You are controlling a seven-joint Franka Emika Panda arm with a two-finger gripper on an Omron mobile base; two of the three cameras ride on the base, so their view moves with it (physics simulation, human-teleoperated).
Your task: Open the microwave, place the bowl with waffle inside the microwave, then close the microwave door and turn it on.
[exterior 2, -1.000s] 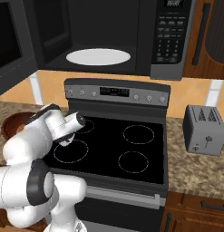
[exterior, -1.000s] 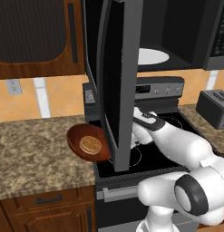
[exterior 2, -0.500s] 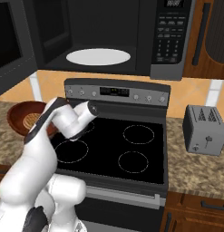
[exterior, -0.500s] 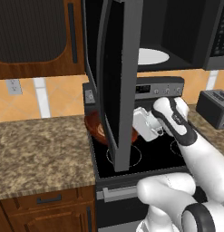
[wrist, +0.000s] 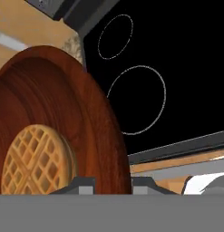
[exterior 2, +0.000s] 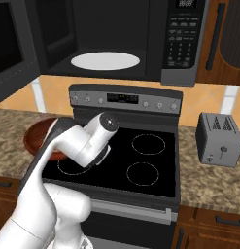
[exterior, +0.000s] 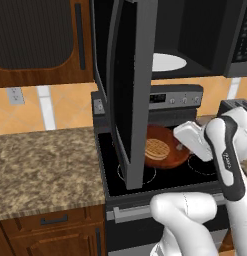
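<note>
The microwave (exterior 2: 58,34) hangs above the stove with the microwave door (exterior: 126,90) swung wide open toward me; its white turntable plate (exterior 2: 106,61) is bare. My gripper (wrist: 112,186) is shut on the rim of the reddish-brown bowl (wrist: 72,113), which holds the tan waffle (wrist: 34,158). The bowl (exterior: 170,155) hovers over the stove's front left, just right of the open door's edge, with the waffle (exterior: 157,149) lying flat in it. From the right, the gripper (exterior: 182,146) reaches to the bowl's rim. In the right base view my arm hides most of the bowl (exterior 2: 36,138).
The black stove top (exterior 2: 145,160) lies below the bowl. A grey toaster (exterior 2: 218,138) stands on the granite counter at the right. The microwave's button panel (exterior 2: 182,41) is at its right edge. The open door blocks the space to the left of the bowl.
My arm has carried the bowl from the counter side left of the open door to the right, past the door's lower edge, and a little up, over the stove.
</note>
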